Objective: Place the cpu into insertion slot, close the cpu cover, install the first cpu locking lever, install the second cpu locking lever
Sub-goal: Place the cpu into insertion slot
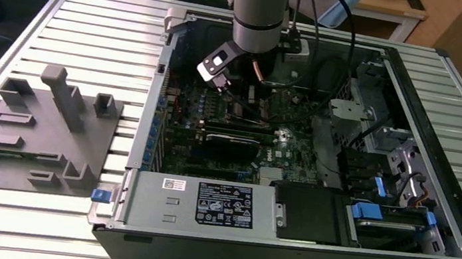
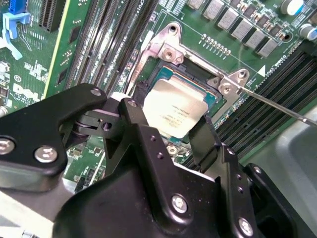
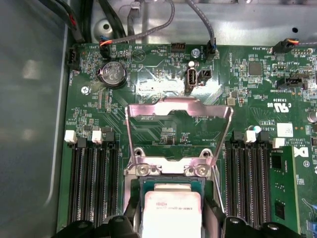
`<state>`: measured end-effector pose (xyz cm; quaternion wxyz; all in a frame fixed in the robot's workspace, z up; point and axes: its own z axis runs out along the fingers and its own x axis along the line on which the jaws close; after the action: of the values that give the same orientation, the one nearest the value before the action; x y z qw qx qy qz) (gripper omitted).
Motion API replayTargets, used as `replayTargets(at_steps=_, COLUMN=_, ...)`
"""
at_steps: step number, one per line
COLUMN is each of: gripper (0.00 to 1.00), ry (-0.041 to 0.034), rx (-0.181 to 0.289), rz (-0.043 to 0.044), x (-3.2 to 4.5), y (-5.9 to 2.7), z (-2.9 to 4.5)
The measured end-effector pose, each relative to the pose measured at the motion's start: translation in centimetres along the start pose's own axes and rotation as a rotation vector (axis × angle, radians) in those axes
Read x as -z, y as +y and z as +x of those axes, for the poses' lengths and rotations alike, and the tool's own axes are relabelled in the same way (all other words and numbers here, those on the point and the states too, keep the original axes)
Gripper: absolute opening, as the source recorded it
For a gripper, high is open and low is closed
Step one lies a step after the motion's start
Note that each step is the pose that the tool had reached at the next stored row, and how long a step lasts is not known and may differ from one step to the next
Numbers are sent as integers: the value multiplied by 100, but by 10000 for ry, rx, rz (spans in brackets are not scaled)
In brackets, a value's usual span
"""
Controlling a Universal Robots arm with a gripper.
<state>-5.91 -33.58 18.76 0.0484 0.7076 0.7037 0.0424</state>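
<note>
The cpu [image 2: 173,110], a silvery square chip, lies in the insertion slot [image 2: 198,69] on the green board. My gripper [image 2: 167,119] is part open around it, with a black finger [image 2: 133,116] beside each of two opposite edges. In the first wrist view the cpu [image 3: 172,210] shows between the same fingers. Beyond it, the cpu cover [image 3: 213,113] stands swung up and open on its hinge. A thin metal locking lever [image 2: 277,106] sticks out free beside the slot. In the exterior view the gripper [image 1: 233,99] reaches down into the open computer case [image 1: 287,244].
Long black memory slots [image 3: 94,183] flank the socket on both sides. A coin battery [image 3: 112,74] and cables [image 3: 198,20] lie beyond the cover. A black card [image 1: 229,144] crosses the board. A grey fixture [image 1: 38,131] sits on the table at the exterior view's left.
</note>
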Motion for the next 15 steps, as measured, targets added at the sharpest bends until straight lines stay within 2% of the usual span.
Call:
replayTargets(at_steps=5, gripper=60, ry=6, rx=-1, rz=-4, x=12, y=2, z=1)
replayTargets(at_steps=13, gripper=60, ry=-2, rx=0, rz=1, x=157, y=20, z=-2)
replayTargets(at_steps=15, gripper=60, ry=1, rx=0, rz=-1, x=161, y=21, z=-1)
